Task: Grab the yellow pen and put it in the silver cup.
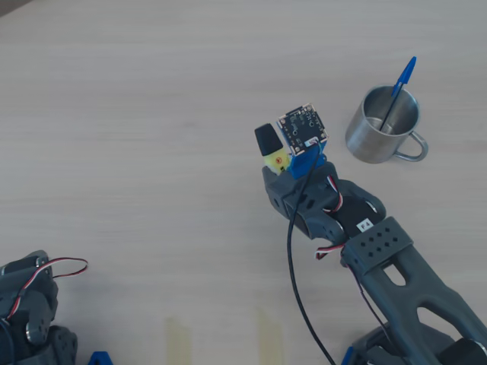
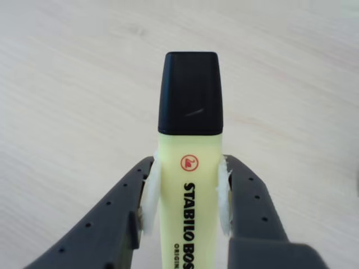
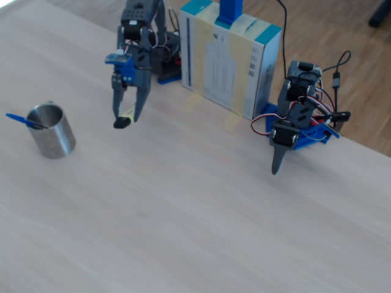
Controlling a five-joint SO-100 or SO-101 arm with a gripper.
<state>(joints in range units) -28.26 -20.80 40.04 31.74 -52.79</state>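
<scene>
Pinching the yellow pen [image 2: 189,185] by its barrel, the gripper [image 2: 188,202] had its black cap poking out past the fingers [image 2: 249,202], silver cup [image 1: 383,124] well apart.

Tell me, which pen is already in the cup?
The blue pen stands in the cup. The yellow pen is clamped in the pincer.

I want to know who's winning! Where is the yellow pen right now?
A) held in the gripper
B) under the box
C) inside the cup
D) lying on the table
A: in the wrist view the gripper has its fingers pressed on both sides of the yellow pen, and in the overhead view the cup holds only a blue pen.
</scene>
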